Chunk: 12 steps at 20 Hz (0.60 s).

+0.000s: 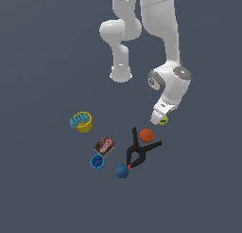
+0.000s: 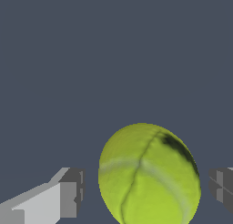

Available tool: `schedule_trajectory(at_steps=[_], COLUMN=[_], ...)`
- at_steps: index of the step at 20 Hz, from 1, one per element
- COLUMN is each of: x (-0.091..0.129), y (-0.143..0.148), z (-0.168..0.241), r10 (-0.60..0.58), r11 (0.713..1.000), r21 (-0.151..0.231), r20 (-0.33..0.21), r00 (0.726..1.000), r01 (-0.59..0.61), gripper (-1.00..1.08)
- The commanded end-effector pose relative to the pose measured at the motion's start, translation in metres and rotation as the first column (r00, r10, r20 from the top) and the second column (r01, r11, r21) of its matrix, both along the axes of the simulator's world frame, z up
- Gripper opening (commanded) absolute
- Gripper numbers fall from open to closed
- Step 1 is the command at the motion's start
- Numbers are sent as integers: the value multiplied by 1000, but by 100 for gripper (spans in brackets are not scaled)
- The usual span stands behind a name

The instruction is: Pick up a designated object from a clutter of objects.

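The green ball (image 2: 149, 175) is sitting between the two fingers of the gripper (image 2: 148, 196). In the wrist view it is looking big and round, with a pale line and a dark curved mark on it. One finger (image 2: 68, 198) is showing on one side of it and the other finger (image 2: 221, 190) on the other side. There is a small gap of grey floor showing on each side, so the fingers are spread apart and are not squeezing the ball.

In the exterior view the ball (image 1: 163, 120) is peeking out just under the white gripper (image 1: 160, 116), on the grey floor (image 1: 47, 189). The arm (image 1: 165, 47) is reaching down to it from above.

The other things are lying toward the exterior view's left of the ball. The orange ball (image 1: 146, 135) is nearest. It is sitting just beside the black clamp (image 1: 139, 151). The blue ball (image 1: 122, 171) is sitting at the low end of the clamp. The brown box (image 1: 105, 146) is lying just above the blue cup (image 1: 97, 161). The yellow cup (image 1: 83, 121) is sitting farthest away, well apart from the green ball.
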State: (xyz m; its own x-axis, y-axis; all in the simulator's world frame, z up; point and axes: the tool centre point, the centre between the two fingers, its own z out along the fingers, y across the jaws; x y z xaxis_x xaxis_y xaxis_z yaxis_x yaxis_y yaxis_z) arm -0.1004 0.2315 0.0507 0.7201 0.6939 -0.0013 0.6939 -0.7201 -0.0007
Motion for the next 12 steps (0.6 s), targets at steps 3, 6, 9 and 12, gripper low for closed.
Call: schedule_trajectory(at_steps=[3,6,9,12], x=[0,0,0,0], y=[0,0,0,0], z=[-9,-9,-9,-9], r10=[1,1,1,1], r11=[1000,1000,1000,1000], r21=[0,0,0,0], r20=[1,1,1,1], r00=[1000,1000,1000,1000], r01=[-1,-1,-1,-1], gripper=[100,-100,-100,-100])
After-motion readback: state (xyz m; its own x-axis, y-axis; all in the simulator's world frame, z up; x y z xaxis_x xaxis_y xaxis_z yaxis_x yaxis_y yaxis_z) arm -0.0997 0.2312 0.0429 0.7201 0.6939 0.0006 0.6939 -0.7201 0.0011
